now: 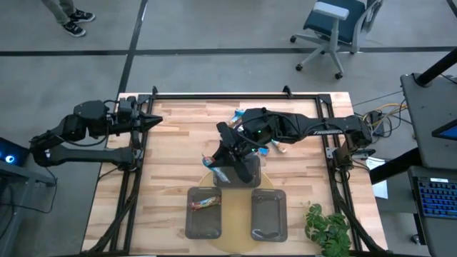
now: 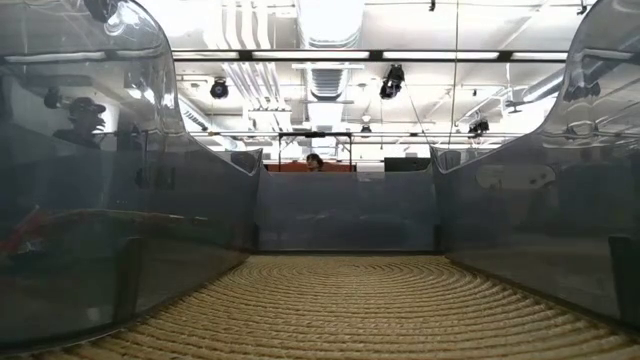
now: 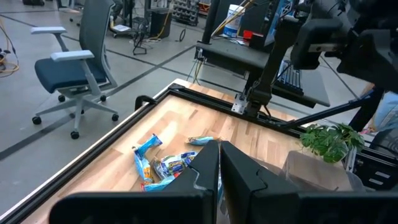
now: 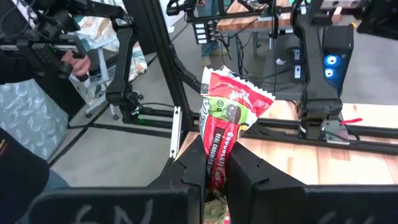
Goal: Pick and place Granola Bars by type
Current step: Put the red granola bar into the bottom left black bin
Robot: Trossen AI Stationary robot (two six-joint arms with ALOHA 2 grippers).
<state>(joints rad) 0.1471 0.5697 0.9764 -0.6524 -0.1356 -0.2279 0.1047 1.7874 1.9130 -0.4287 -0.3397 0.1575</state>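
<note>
Red bar [image 4: 227, 134] is riding clamped in the right gripper [image 4: 216, 180] above mid-table, transport step underway. Next: picking the matching 1 of 3 trays [image 1: 203, 212], lowering, releasing. Beyond, blue bars [image 3: 158, 167] are waiting; left gripper [image 1: 156, 121] idling closed at the table's left edge.

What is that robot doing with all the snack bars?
It is sorting granola bars into trays. The right gripper is shut on a red-wrapped bar and hangs over the middle of the table, near the grey trays. One tray already has a bar in it. More bars, mostly blue, lie in a pile. The left gripper waits, shut, at the table's left edge.
</note>
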